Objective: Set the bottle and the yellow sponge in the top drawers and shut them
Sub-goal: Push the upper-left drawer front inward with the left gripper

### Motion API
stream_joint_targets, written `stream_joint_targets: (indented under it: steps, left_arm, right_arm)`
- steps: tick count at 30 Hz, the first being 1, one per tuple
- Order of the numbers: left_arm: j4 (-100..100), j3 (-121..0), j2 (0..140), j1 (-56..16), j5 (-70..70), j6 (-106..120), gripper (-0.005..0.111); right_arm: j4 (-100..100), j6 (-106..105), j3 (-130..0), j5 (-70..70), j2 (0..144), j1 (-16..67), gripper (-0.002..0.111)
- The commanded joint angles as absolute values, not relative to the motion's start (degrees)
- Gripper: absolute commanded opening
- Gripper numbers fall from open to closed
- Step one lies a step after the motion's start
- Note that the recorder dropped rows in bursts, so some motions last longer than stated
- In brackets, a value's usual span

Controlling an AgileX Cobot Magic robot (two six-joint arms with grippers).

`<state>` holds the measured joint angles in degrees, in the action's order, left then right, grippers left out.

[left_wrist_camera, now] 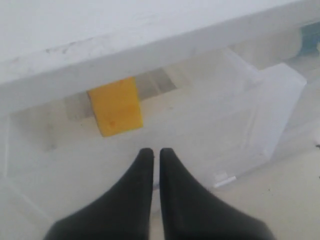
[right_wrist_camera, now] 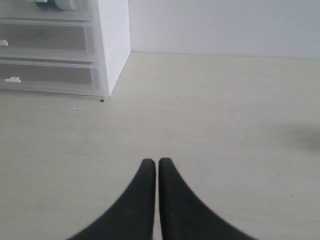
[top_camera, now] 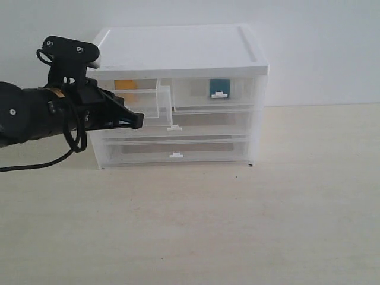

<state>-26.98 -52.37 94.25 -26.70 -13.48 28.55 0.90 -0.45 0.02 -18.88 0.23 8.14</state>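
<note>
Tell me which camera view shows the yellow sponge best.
The left wrist view: the yellow sponge shows large and clear in the pulled-out left top drawer. The exterior view gives only a small orange patch behind translucent plastic. The right wrist view misses it.

White, clear, yellow, teal and black over pale beige.
The cabinet (top_camera: 178, 47) has a white top; its top drawers (top_camera: 199, 98) are translucent clear with white handle tabs (top_camera: 219, 94). The yellow sponge (left_wrist_camera: 116, 106) is yellow-orange; the bottle (top_camera: 219, 85) shows a teal-blue label. The left claw (left_wrist_camera: 153, 152) and right claw (right_wrist_camera: 153, 162) are black. The surface (top_camera: 249, 225) is plain pale beige.
</note>
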Motion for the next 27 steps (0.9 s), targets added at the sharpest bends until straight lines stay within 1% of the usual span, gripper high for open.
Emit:
stream_joint_targets:
  steps: [1, 9, 19, 23, 27]
  left_arm:
    - [-26.02, -54.51, 96.65, -26.52, -17.44, 28.44, 0.004]
    - [-25.69, -58.28, 101.32, -26.32, -22.13, 30.68, 0.004]
    - [-25.69, -60.56, 103.93, -26.32, -23.14, 33.82, 0.004]
    - [-25.69, -60.54, 103.38, -26.32, -20.45, 33.82, 0.004]
    - [-25.69, -60.54, 101.24, -26.32, -13.36, 35.83, 0.004]
  right_arm:
    - [0.81, -0.38, 0.0, -18.42, 0.0, 7.95, 0.0]
    - [0.81, -0.38, 0.0, -18.42, 0.0, 7.95, 0.0]
    - [0.81, -0.38, 0.0, -18.42, 0.0, 7.95, 0.0]
    - [0.81, -0.38, 0.0, -18.42, 0.0, 7.95, 0.0]
    - [0.81, -0.38, 0.0, -18.42, 0.0, 7.95, 0.0]
